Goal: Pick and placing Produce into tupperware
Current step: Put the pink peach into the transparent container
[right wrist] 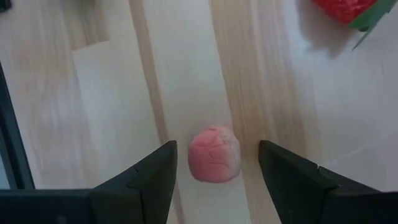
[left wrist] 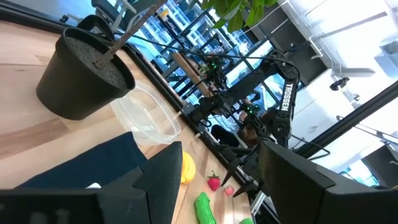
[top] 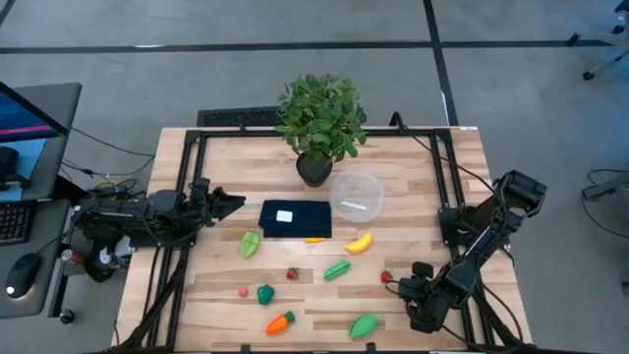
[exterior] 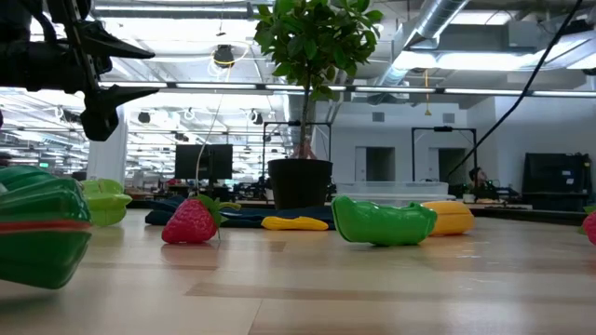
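The produce lies scattered on the near half of the table: a banana [top: 360, 242], a pea pod [top: 337, 269], a carrot [top: 280, 322], green pieces [top: 250, 244], and strawberries [top: 386, 277]. The clear round tupperware [top: 356, 194] stands beside the plant's pot. My right gripper [top: 401, 287] is low at the near right, open. In its wrist view [right wrist: 217, 146] its fingers stand on either side of a small pink berry [right wrist: 214, 154] that rests on the wood, with a gap on each side. My left gripper [top: 234, 204] is open, raised over the table's left side, pointing at the tupperware [left wrist: 146, 115].
A potted plant [top: 319, 123] stands at the far middle. A dark blue rectangle with a white label [top: 295, 218] lies between the left gripper and the tupperware, with a yellow piece [top: 314, 239] at its near edge. A strawberry [right wrist: 345, 11] lies close to the right gripper.
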You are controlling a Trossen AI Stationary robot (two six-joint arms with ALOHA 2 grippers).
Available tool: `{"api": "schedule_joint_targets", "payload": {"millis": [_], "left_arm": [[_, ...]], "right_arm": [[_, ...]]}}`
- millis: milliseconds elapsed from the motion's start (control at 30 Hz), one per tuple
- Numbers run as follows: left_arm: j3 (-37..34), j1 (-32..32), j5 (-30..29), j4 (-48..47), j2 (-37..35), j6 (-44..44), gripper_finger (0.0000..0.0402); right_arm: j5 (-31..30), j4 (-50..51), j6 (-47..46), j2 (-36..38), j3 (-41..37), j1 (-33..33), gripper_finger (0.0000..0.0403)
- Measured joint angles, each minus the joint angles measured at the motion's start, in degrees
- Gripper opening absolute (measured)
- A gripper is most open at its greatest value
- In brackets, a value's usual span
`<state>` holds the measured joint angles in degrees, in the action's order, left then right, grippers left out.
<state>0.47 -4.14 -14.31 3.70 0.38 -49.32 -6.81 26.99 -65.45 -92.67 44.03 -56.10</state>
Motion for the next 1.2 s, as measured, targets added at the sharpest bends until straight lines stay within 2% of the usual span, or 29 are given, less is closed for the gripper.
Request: {"api": "schedule_joint_targets", "payload": {"millis": [167, 667, 1000, 1200], "left_arm": [[0.02, -0.02, 0.0, 0.0, 0.0, -0.42, 0.0203], [0.02, 0.0, -0.02, 0.0, 0.0, -0.42, 0.0203], [0.02, -0.02, -0.02, 0.0, 0.0, -0.42, 0.0203], [0.02, -0.01, -0.02, 0.0, 0.0, -0.42, 0.0203]], "right_arm": [[-0.85, 0.67, -1.59, 0.73, -0.06, -0.08, 0.0209], [-0.99, 1.49, -1.64, 0.8, -0.2, -0.04, 0.0118], [-1.19, 0.74, -4.15, 1.53, -0.31, 0.11, 0.011], [-4.78, 0.66, -4.67, 5.18, -0.28, 1.46, 0.011]]}}
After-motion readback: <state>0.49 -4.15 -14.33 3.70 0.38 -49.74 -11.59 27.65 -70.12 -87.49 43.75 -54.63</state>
